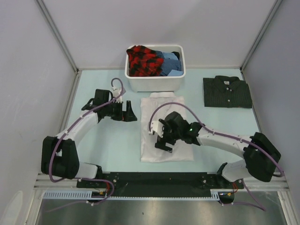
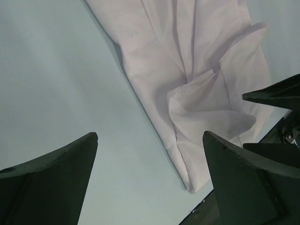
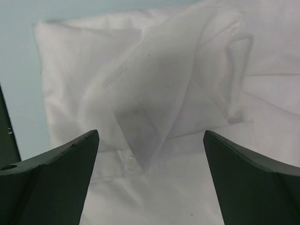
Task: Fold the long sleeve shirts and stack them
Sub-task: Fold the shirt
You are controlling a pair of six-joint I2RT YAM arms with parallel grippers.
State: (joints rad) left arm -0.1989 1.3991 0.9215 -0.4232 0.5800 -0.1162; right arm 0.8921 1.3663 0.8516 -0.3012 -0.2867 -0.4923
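Top view, bench: we see a pale blue-green bench point(image 1: 112, 140) with white panels around it.
Top view, white shirt: the white shirt point(image 1: 180, 152) lies folded into a tall rectangle at the middle of the bench, with its collar end just in front of the tub.
Top view, dark striped shirt: the dark striped shirt point(image 1: 227, 92) lies folded flat at the far right, beside the tub and well apart from the white shirt.
Top view, tub: the white tub point(image 1: 154, 83) stands at the far edge and holds a red and black checked cloth point(image 1: 143, 61) and a blue cloth point(image 1: 169, 63).
Top view, left hand: the left hand point(image 1: 130, 112) hangs over bare bench just left of the white shirt's upper part.
Top view, right hand: the right hand point(image 1: 161, 142) sits over the middle of the white shirt; we cannot tell whether it touches the cloth.
Left wrist view, hand: its dark fingers point(image 2: 51, 187) are spread wide with nothing between them.
Left wrist view, below: we see bare bench, with the white shirt's edge running on a slant from the top to the lower right and a loose pucker of cloth standing up near the right finger.
Right wrist view, hand: its fingers point(image 3: 51, 183) are spread wide and clamp nothing.
Right wrist view, below: the white shirt fills most of the picture, a folded strip of it lies slanted across the middle, and bench shows at the top left.
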